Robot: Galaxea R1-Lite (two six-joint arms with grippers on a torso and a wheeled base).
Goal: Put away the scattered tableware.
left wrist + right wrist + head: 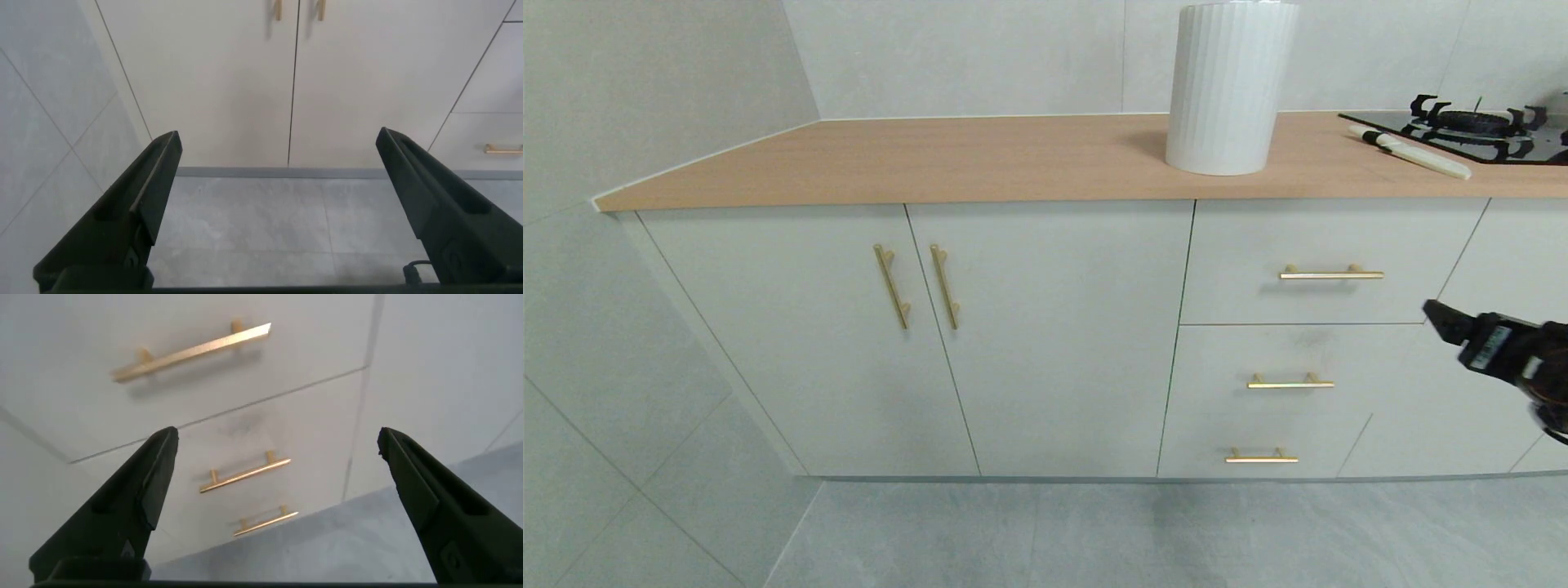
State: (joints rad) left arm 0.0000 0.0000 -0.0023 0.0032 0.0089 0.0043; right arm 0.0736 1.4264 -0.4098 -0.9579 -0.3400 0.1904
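Logged right gripper (276, 433) as released: fingers spread wide, nothing between them. Same for left gripper (278, 133): spread, empty, held low, facing floor (261, 220) and the foot of the cabinet doors (245, 82). Just ahead of right gripper, found the drawer stack. Placed top drawer handle (1331, 274) slightly above it and to its left, bar horizontal, with middle handle (1290, 383) and bottom handle (1262, 458) lower down. No contact with any handle. Above and beyond right gripper, on countertop (931, 159), located the task item: a long pale utensil (1409, 153), lying flat just beside the near edge of hob (1470, 131); cannot tell whether touching it. Read its long axis as diagonal, one end toward the counter's front and the right, the other farther back and to the left. Farther left of right gripper, noted white ribbed canister (1229, 86), upright, well apart from utensil. Judged right arm the nearer by far, left arm being low and off to the other side. Judged the coming move to need a rise past the drawer fronts to counter height, then fingers turned crosswise to that diagonal. Suspected top drawer as storage place; not confirmed.
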